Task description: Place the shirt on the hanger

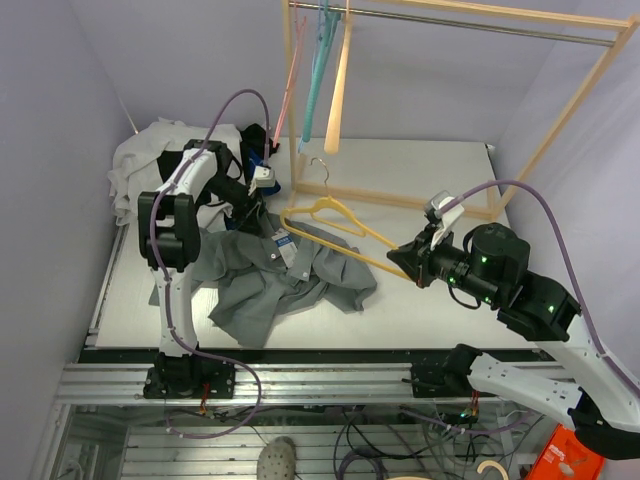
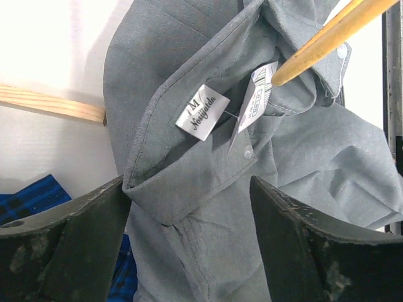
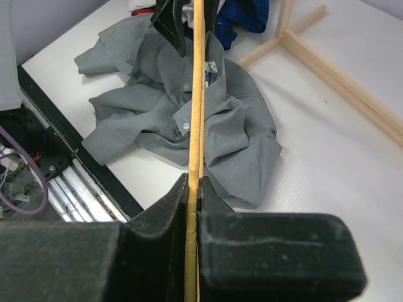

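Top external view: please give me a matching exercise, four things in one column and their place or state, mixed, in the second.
1 shirt
2 hanger
3 left gripper
4 teal hanger

A hangs from the rail
B open over the collar
C crumpled on the table
D clamped in the right gripper

Pairs: 1-C, 2-D, 3-B, 4-A

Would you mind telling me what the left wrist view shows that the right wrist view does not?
Only the left wrist view lets you read the M on the collar label. Only the right wrist view shows the right gripper shut on the hanger, and most of the crumpled shirt spread on the table. Both show the grey shirt and the yellow hanger.
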